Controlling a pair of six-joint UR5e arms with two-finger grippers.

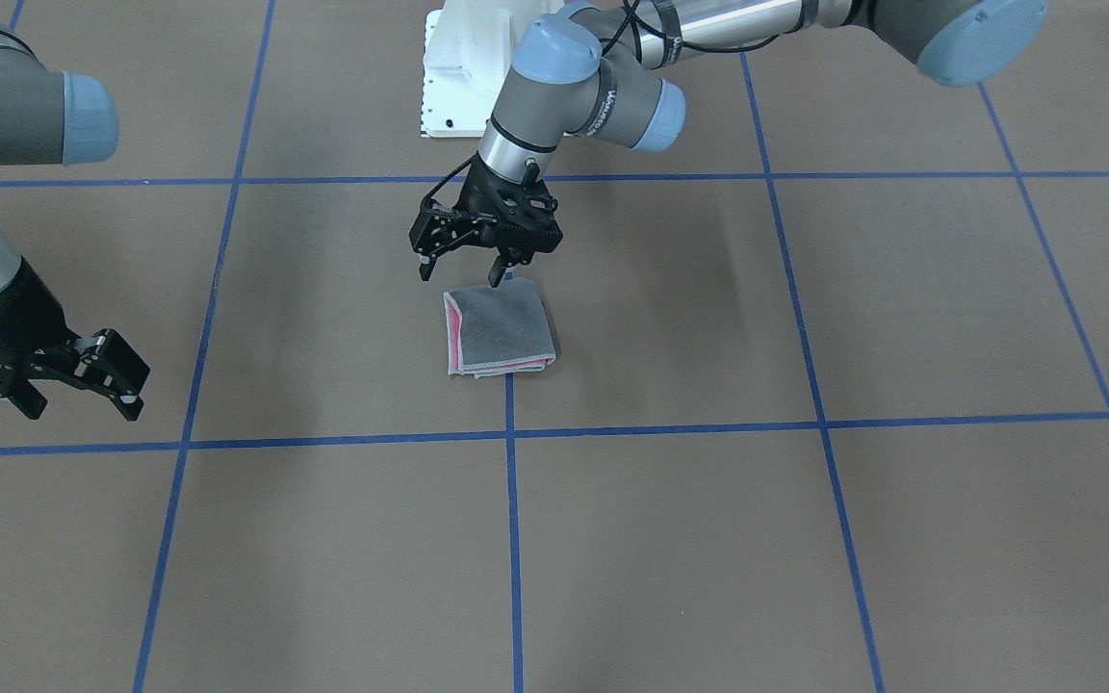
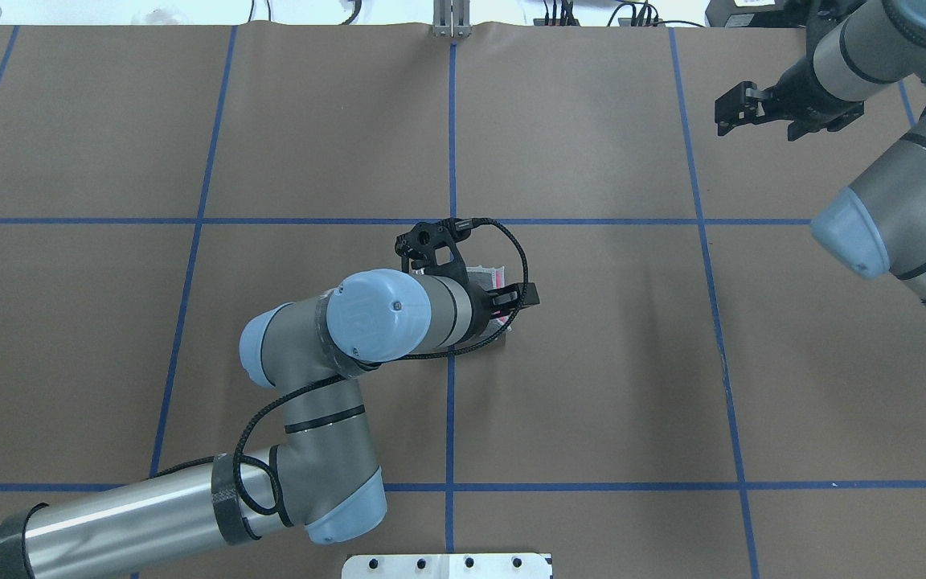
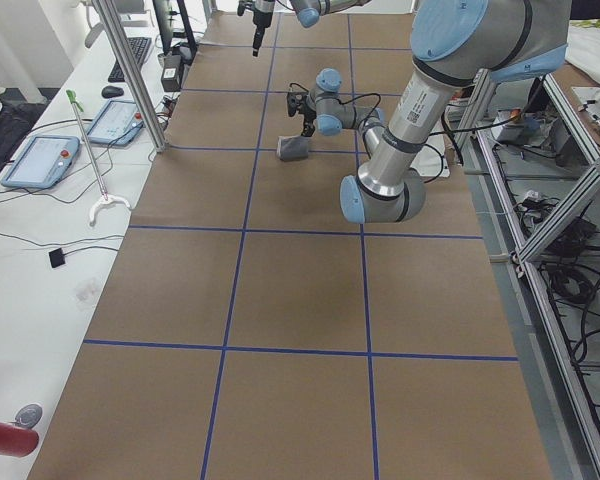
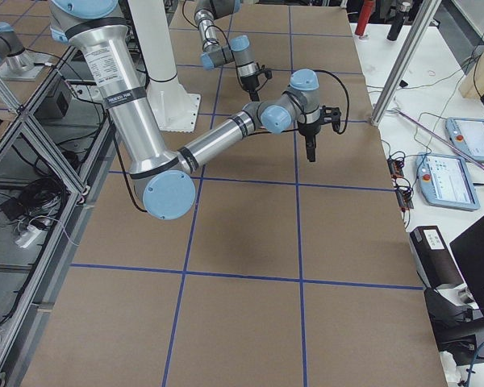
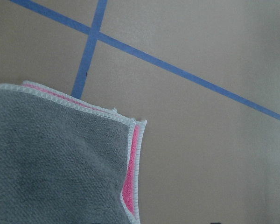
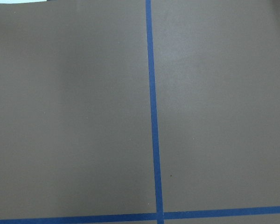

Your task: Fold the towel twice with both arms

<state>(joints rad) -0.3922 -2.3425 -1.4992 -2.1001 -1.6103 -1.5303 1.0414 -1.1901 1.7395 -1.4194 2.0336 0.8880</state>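
**A:** Though folded down to a small square, the towel (image 1: 499,330) shows both colours: grey face up, pink peeking along two edges. It lies flat at the middle of the counter (image 1: 805,539), over a blue tape line (image 1: 513,500).

**B:** And the surface, the room?

**A:** A brown sheet taped into a blue grid, with a white base plate (image 1: 449,87) at the robot's edge. Beyond the far edge stands a bench with tablets (image 3: 42,160) and a keyboard (image 3: 138,48).

**B:** The end effectors?

**A:** The left end effector (image 1: 461,274) hangs at the towel's robot-side edge, fingers apart and empty. Whether a fingertip touches the cloth, I cannot tell. The right end effector (image 1: 83,395), also spread and empty, is well apart, toward the far right corner.

**B:** Do the views differ?

**A:** Overhead, the left wrist (image 2: 447,310) covers nearly all the towel, leaving only a pink sliver. The front-facing view shows it whole. The left wrist camera shows stacked layers with pale stitched edging, cut off at the frame. The right wrist camera shows only bare counter and tape.
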